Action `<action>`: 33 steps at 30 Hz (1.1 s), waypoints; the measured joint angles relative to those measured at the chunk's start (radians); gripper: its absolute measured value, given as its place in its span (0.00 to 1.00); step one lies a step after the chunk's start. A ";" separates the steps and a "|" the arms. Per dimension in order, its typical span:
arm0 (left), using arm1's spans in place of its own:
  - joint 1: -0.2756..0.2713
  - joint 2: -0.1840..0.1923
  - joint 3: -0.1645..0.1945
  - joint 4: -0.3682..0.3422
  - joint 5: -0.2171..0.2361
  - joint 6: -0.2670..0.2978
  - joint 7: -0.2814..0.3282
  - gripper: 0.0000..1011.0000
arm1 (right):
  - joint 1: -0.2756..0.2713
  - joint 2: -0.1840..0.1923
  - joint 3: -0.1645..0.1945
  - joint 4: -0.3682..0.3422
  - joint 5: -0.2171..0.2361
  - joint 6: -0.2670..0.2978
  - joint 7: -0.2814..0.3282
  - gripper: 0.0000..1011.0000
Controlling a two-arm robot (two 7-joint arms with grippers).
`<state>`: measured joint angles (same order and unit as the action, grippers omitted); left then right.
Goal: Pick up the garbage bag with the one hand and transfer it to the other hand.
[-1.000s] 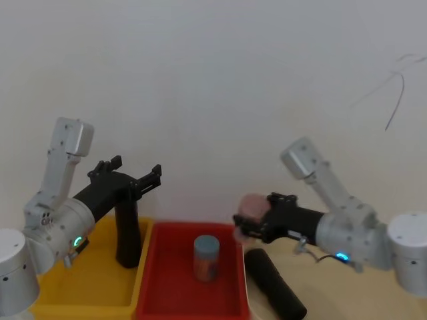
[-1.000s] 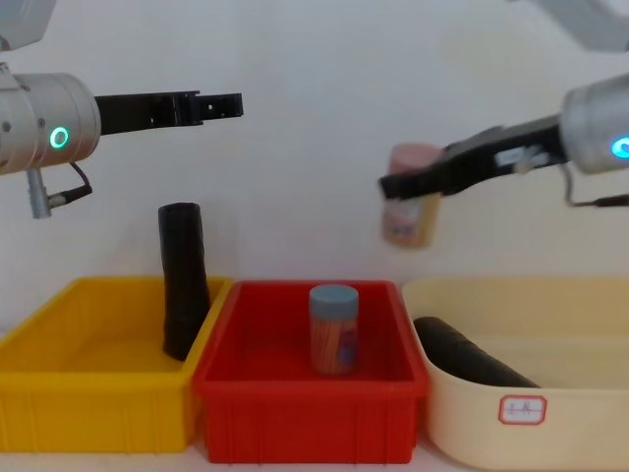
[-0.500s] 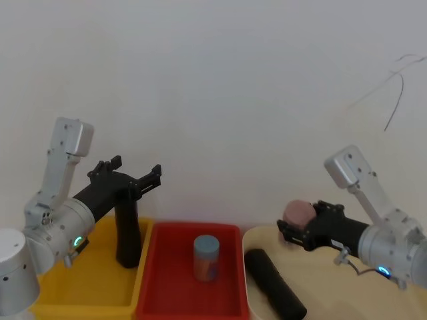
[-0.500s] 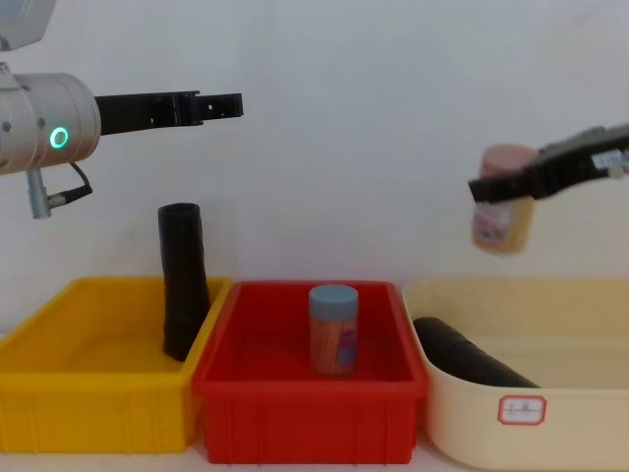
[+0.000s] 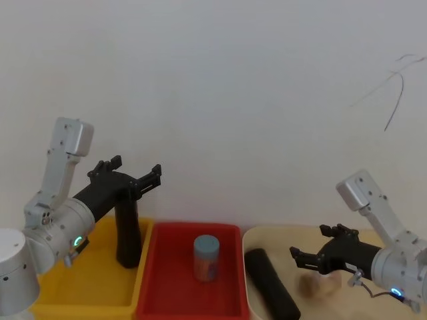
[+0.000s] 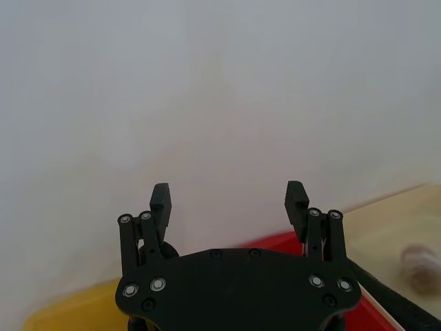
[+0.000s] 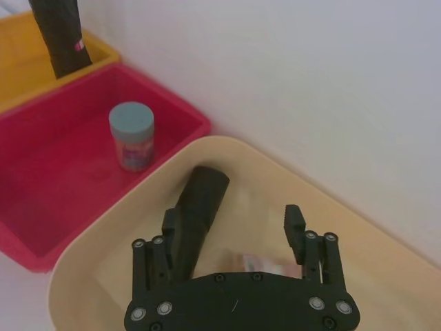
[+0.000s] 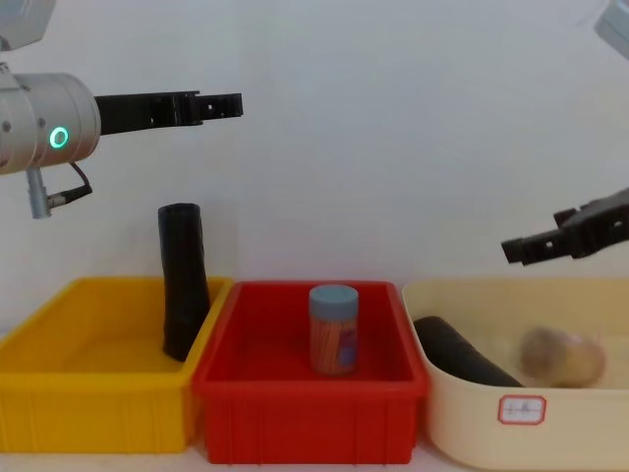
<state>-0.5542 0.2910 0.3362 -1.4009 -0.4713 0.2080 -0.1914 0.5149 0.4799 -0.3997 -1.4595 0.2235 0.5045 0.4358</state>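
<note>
The garbage bag (image 5: pixel 127 233) (image 8: pixel 184 280) (image 7: pixel 58 31), a matte black roll, stands leaning in the yellow bin (image 8: pixel 88 403), at its right wall. High above it, my left gripper (image 5: pixel 137 167) (image 8: pixel 221 104) (image 6: pixel 229 200), on the green-ringed arm, is open and holds nothing. On the right, my right gripper (image 5: pixel 310 243) (image 8: pixel 516 248) (image 7: pixel 234 221) hangs open over the beige bin (image 8: pixel 570 418). A pink-lidded jar (image 8: pixel 560 357) (image 5: pixel 313 285) (image 7: pixel 258 264) sits loose and blurred in that bin, below its fingers.
A second black roll (image 5: pixel 270 283) (image 8: pixel 462 356) (image 7: pixel 196 207) lies slanted in the beige bin's left part. A blue-lidded jar (image 5: pixel 206 258) (image 8: pixel 333 329) (image 7: pixel 134 134) stands upright in the red bin (image 8: pixel 305 413) in the middle. A white wall rises close behind the bins.
My right gripper carried the pink-lidded jar to the right and down over the beige bin, then opened; the jar now sits in the bin. The left arm has not moved.
</note>
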 joint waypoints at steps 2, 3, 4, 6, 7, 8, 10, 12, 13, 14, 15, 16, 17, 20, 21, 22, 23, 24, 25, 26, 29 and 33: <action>0.000 0.000 0.000 0.000 0.000 0.000 0.000 0.99 | -0.004 0.002 0.002 0.003 0.000 0.001 0.000 0.93; 0.000 0.000 0.000 0.000 0.000 0.000 0.000 0.99 | -0.005 0.002 0.002 0.004 0.000 0.002 0.000 0.95; 0.000 0.000 0.000 0.000 0.000 0.000 0.000 0.99 | -0.006 0.003 0.002 0.004 0.001 0.002 0.000 0.96; 0.000 0.000 0.000 0.000 0.000 0.000 0.000 0.99 | -0.009 0.004 0.003 0.007 0.001 0.004 0.000 0.99; 0.000 0.000 0.000 0.000 0.000 0.000 0.000 0.99 | -0.010 0.004 0.004 0.007 0.001 0.004 0.000 0.99; 0.000 0.000 0.000 0.000 0.000 0.000 0.000 0.99 | -0.011 0.004 0.004 0.008 0.001 0.004 0.000 0.99; 0.000 0.000 0.000 0.000 0.000 0.000 0.000 0.99 | -0.012 0.004 0.005 0.007 0.001 0.004 0.000 0.99; 0.000 0.000 0.000 0.000 0.000 0.000 0.000 0.99 | -0.015 0.004 0.007 0.004 0.000 0.002 -0.001 0.99; 0.000 0.000 0.000 0.000 0.000 0.000 0.000 0.99 | -0.016 0.003 0.007 0.002 -0.001 0.000 -0.003 0.99; 0.000 0.000 0.000 0.000 0.000 0.000 0.000 0.99 | -0.019 0.002 0.009 -0.002 -0.002 -0.005 -0.007 0.99; 0.000 0.000 0.000 0.000 0.000 0.000 0.000 0.99 | -0.021 0.001 0.010 -0.006 -0.003 -0.007 -0.009 0.99; 0.000 0.000 0.000 0.000 0.000 0.000 0.000 0.99 | -0.022 0.000 0.010 -0.008 -0.004 -0.010 -0.011 0.99; 0.000 0.000 0.000 0.000 0.000 0.000 0.000 0.99 | -0.026 -0.002 0.013 -0.016 -0.007 -0.019 -0.016 0.99; 0.000 0.000 0.000 0.000 0.000 0.000 0.000 0.99 | -0.034 -0.009 0.019 -0.031 -0.012 -0.037 -0.030 0.99; 0.000 0.000 0.000 0.000 0.000 0.000 0.000 0.99 | -0.037 -0.011 0.020 -0.035 -0.013 -0.042 -0.034 0.99; 0.000 0.000 0.000 0.000 0.000 0.000 0.000 0.99 | -0.039 -0.012 0.022 -0.039 -0.014 -0.046 -0.037 0.99; 0.000 0.000 0.000 0.000 0.000 0.000 0.000 0.99 | -0.045 -0.016 0.026 -0.047 -0.017 -0.059 -0.048 0.99; 0.000 0.000 0.000 0.000 0.000 0.000 0.000 0.99 | -0.049 -0.020 0.029 -0.053 -0.018 -0.065 -0.052 0.99; 0.000 0.000 0.000 0.000 0.000 0.000 0.000 0.99 | -0.051 -0.021 0.030 -0.056 -0.019 -0.071 -0.057 0.99; 0.000 0.000 0.000 0.000 0.000 0.000 0.000 0.99 | -0.058 -0.028 0.036 -0.065 -0.021 -0.085 -0.069 0.99; 0.000 0.000 0.000 0.000 0.000 0.000 0.000 0.99 | -0.068 -0.040 0.044 -0.077 -0.024 -0.107 -0.085 0.99; 0.000 0.000 0.000 0.000 0.000 0.000 0.000 0.99 | -0.091 -0.067 0.059 -0.098 -0.027 -0.157 -0.123 0.99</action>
<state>-0.5541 0.2910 0.3362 -1.4009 -0.4713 0.2080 -0.1914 0.4239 0.4124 -0.3410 -1.5578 0.1967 0.3473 0.3124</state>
